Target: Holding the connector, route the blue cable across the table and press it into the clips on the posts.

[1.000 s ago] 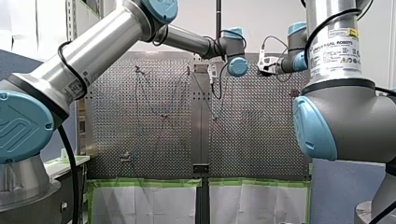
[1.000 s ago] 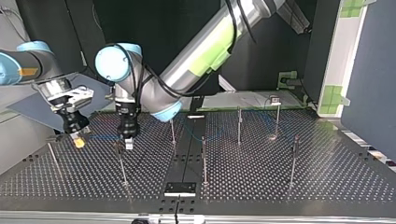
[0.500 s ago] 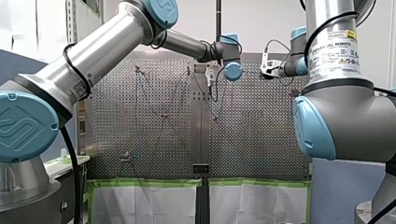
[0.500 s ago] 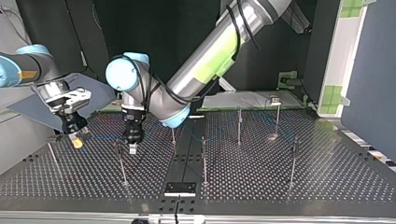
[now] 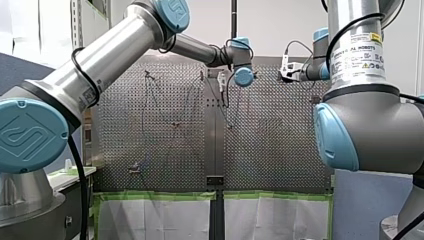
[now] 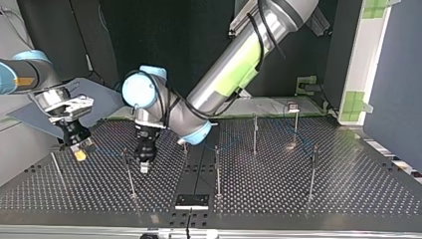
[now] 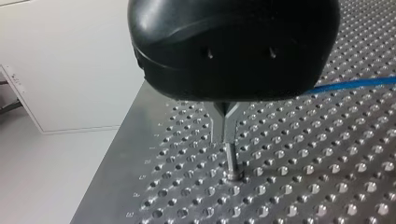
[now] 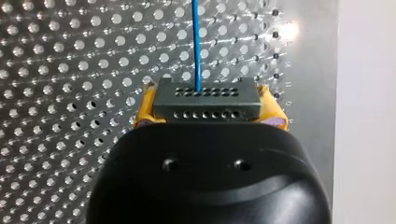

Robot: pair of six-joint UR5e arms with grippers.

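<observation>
Right, the cable [image 8: 196,42] is thin, light and limp. I judge it won't hold a line unless it's kept taut. The connector [image 8: 206,108] is the only rigid part, a small grey block, so that's the place to grip, flat sides against the pads [image 8: 145,105]. The joint where the cable leaves the block looks like the weak spot, so pull gently.

The right claw [image 6: 78,152] is clamped on the connector near the table [image 7: 327,186] edge at the top view's left. The cable runs straight out ahead of it over the holes.

The left claw [image 7: 226,122] has its metal fingers pinched together, with nothing visible between them. The tip sits just over a post [image 7: 232,163] close to the table edge. The cable passes beside that claw and goes behind its body. Can't tell if it's in a clip.

Versus 1 s ago, top view:
- Left claw has come toward the table's near edge and a bit toward the view's right, now beside the post rather than behind it.
- Right claw has drifted slightly toward the view's left and lower, same grip on the connector.
- Posts unchanged.
</observation>
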